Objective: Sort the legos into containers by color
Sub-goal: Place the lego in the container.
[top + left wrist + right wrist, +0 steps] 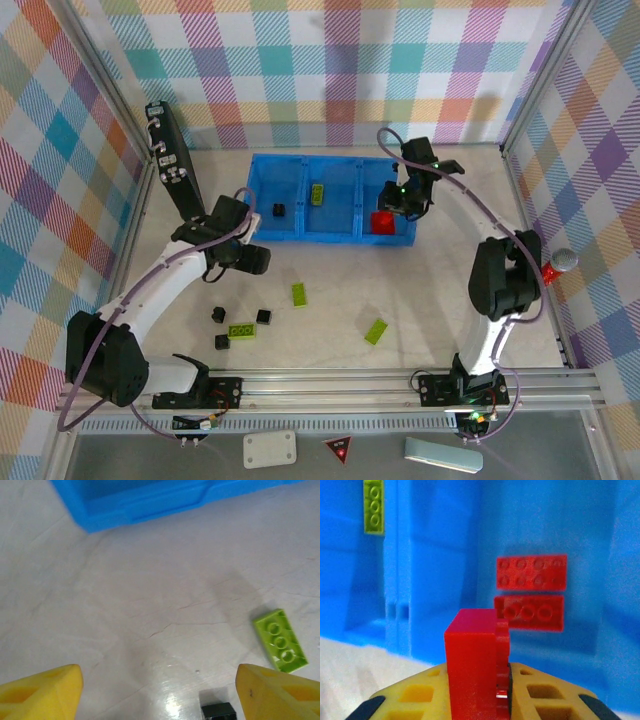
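- The right gripper [479, 692] is clamped tight on a red brick [475, 650], which stands upright between its yellow fingers [415, 695]
- In the top view this gripper [401, 200] hangs over the right compartment of the blue tray [320, 238]
- 2 flat red bricks [531, 572] lie side by side on that compartment's floor, the farther one studs up, the nearer one upside down, just ahead of the held one; from above they show as a red patch [382, 222] at the near side of the compartment
- The middle compartment holds 1 lime-green brick [316, 193], also seen at the upper left of the right wrist view [373, 507]
- The left compartment holds 1 black cube [279, 210]
- The left gripper [160, 695] has its jaws spread wide and grips nothing; its yellow fingertips [42, 695] flank bare table top [150, 605]
- From above, the left gripper [252, 260] sits just in front of the tray's near left corner, whose blue wall [140, 505] crosses the top of the left wrist view
- A green studded brick [280, 641] lies flat near the right-hand fingertip, and a small black block [218, 711] sits at the bottom edge; neither touches a finger
- Out on the table, 3 loose green bricks [299, 294] [376, 331] [240, 329] and 3 loose black cubes [218, 314] [263, 316] [222, 342] lie in front of the tray
- A black case [170, 165] leans at the left wall
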You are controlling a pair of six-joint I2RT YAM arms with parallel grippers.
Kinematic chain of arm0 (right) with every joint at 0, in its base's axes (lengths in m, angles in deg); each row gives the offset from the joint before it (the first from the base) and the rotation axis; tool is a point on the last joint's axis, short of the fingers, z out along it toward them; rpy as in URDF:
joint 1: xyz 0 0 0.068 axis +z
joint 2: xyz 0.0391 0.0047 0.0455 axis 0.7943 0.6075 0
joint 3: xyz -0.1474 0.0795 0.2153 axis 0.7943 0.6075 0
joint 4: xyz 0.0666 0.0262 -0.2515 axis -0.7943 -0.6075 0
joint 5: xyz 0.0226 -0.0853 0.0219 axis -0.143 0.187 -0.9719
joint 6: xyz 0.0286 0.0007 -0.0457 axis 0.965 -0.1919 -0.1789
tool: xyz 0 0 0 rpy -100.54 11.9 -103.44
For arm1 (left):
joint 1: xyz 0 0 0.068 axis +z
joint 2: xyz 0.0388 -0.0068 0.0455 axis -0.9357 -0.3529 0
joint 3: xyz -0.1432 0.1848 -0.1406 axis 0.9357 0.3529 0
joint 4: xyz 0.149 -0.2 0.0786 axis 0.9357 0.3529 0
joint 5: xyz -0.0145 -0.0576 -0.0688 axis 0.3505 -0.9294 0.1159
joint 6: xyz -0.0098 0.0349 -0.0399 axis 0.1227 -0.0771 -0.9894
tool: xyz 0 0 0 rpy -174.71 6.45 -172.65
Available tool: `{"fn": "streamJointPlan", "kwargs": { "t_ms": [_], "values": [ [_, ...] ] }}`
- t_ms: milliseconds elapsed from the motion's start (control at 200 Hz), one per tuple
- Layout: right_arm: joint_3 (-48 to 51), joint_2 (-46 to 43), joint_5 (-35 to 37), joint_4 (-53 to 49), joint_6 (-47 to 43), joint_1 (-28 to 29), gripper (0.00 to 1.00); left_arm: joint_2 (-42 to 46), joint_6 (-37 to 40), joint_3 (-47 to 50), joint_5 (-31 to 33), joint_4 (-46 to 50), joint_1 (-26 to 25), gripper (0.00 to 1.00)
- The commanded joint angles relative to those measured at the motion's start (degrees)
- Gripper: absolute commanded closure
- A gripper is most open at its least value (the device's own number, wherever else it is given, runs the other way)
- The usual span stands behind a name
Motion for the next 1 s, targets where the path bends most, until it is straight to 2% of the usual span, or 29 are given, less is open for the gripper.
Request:
{"fn": "streamJointPlan", "kwargs": {
  "t_ms": [0, 300, 500, 995],
  "values": [
    [-5.0, 4.9, 1.2, 1.0, -1.6, -0.2, 0.73, 2.9, -3.6, 1.6, -2.1, 4.3, 2.9, 0.19],
    [-13.2, 16.1, -4.5, 3.7, 1.5, -0.2, 0.72, 4.9, -2.3, 1.8, -0.6, 6.7, 4.5, 0.17],
    [-13.0, 19.4, -8.5, 6.5, 3.6, -0.3, 0.71, 4.1, -4.2, 1.2, -4.3, 7.5, 4.5, 0.19],
    [-11.1, 19.2, -10.7, 7.4, 5.1, -0.3, 0.58, -2.5, -17.5, 1.5, 5.3, 10.8, 4.7, 0.20]
  ]
}}
